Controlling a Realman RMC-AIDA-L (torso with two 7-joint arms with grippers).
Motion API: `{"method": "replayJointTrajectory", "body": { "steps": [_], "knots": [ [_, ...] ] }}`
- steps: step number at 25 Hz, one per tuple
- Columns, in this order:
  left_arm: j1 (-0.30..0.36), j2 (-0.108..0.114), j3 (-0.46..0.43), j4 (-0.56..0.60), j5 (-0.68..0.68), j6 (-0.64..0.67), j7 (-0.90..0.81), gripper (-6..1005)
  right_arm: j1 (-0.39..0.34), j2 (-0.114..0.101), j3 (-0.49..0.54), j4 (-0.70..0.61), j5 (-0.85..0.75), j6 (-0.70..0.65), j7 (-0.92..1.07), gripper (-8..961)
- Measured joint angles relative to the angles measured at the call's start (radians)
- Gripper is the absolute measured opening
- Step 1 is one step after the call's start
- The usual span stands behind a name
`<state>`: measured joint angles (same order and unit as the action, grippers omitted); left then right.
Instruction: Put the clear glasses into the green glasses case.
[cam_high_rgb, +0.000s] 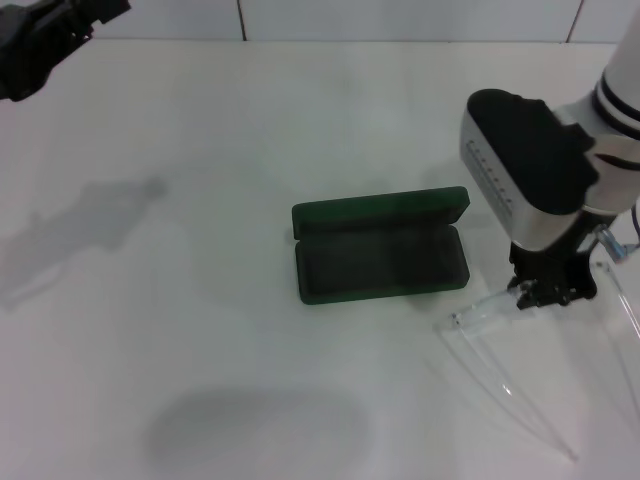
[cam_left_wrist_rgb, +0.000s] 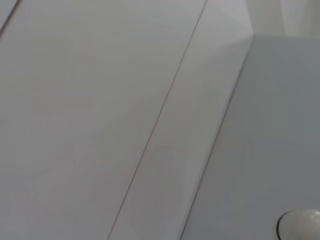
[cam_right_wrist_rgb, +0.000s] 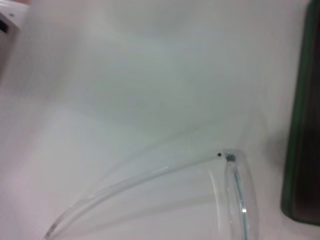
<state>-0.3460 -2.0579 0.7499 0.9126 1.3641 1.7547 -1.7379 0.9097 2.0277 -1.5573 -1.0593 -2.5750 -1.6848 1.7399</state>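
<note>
The green glasses case (cam_high_rgb: 380, 258) lies open in the middle of the white table, lid hinged back on the far side, dark lining empty. The clear glasses (cam_high_rgb: 490, 305) rest just right of it, their thin clear arms spread and reaching toward the table's front edge. My right gripper (cam_high_rgb: 548, 290) is down at the glasses' front frame, touching or nearly touching it. In the right wrist view a clear arm and hinge of the glasses (cam_right_wrist_rgb: 230, 158) lie close beside the case's green wall (cam_right_wrist_rgb: 300, 125). My left gripper (cam_high_rgb: 40, 40) is moving slowly at the far left corner.
A white table (cam_high_rgb: 200, 330) carries the work, with a tiled wall behind it. The left wrist view holds only pale wall and table surfaces and a small white round object (cam_left_wrist_rgb: 300, 225) at its edge.
</note>
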Motion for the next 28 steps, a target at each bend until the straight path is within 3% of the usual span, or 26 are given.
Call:
{"method": "replayJointTrajectory", "body": {
  "steps": [4, 15, 22, 28],
  "knots": [
    [0.01, 0.004, 0.0, 0.0, -0.031, 0.017, 0.0, 32, -0.069, -0.005, 0.04, -0.124, 0.033, -0.044, -0.001, 114],
    [-0.004, 0.047, 0.009, 0.007, -0.039, 0.096, -0.022, 31, -0.293, -0.01, 0.443, -0.41, 0.347, -0.158, -0.064, 103],
    [-0.049, 0.079, 0.042, 0.008, -0.018, 0.163, -0.043, 31, -0.405, -0.005, 0.571, -0.383, 0.682, -0.161, -0.098, 102],
    [-0.093, 0.085, 0.134, 0.01, -0.01, 0.185, -0.033, 32, -0.489, -0.003, 0.564, -0.278, 0.962, -0.118, -0.203, 101]
  ]
}}
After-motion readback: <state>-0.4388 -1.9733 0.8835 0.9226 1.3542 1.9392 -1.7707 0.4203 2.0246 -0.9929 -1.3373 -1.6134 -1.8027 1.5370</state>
